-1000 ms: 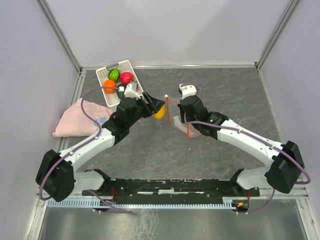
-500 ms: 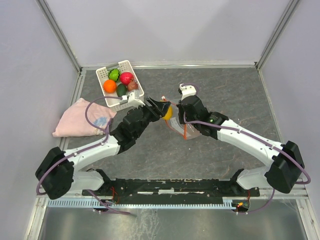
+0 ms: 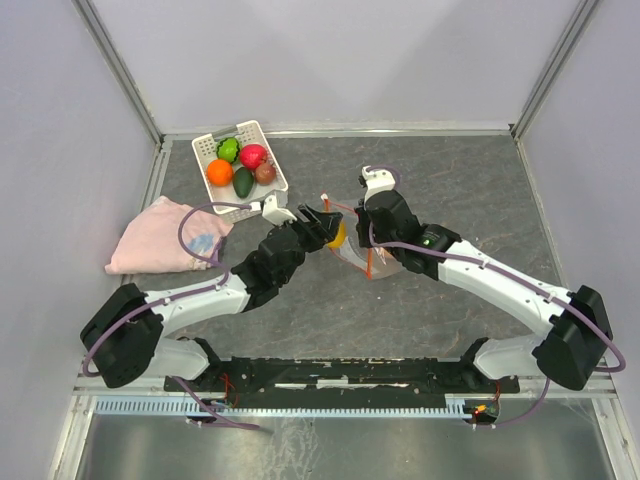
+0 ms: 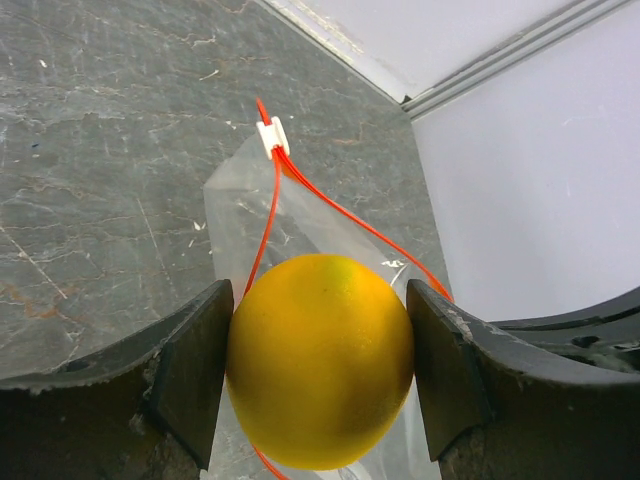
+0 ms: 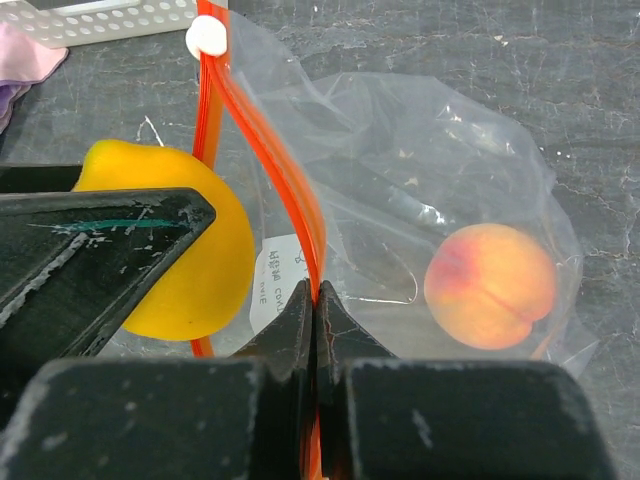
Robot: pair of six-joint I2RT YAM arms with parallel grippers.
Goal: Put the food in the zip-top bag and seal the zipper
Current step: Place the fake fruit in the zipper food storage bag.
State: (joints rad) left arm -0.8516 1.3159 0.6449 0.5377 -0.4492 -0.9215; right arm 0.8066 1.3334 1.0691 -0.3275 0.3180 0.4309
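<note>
Your left gripper (image 3: 328, 224) clamps the yellow fruit (image 4: 320, 360) between half-spread jaws, right at the bag's (image 5: 420, 170) mouth, mid-table. Your right gripper (image 5: 315, 300) is pinched tight on the zipper (image 5: 207, 110). A peach (image 5: 490, 285) lies inside the bag.

We look down on the whole table (image 3: 450, 180) from above and behind the arms (image 3: 200, 295); our two wrist cameras press in close from opposite sides, sharing the bag (image 4: 235, 210) and the yellow fruit (image 4: 320, 360).
</note>
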